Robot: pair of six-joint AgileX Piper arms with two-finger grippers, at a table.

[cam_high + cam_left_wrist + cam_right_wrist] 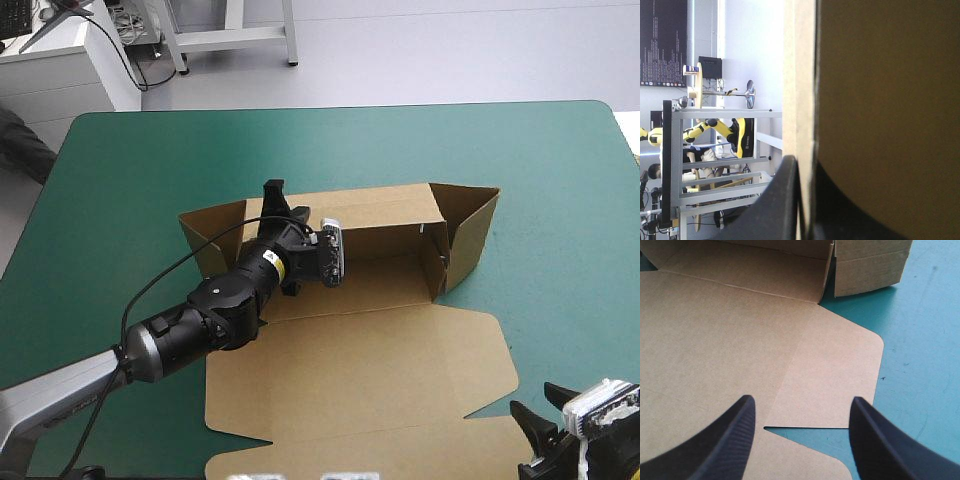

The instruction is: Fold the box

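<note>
Box [380, 330] sits mid-table on the teal-green cover [120, 200], partly formed. The box's far wall [370, 205] is up and its right end wall [470, 235] is up but splayed. The left end flap [210, 235] is only half raised. The lid [370, 380] and its side flaps lie flat on the box's near side.

Left gripper [285, 203] [802, 162] is all but closed, pinching the far wall's edge near the box's left end. Right gripper [535, 440] [802, 405] is spread wide and empty, just off the lid's near right corner.

Roughly halfway, I judge: the end walls still need tucking.
</note>
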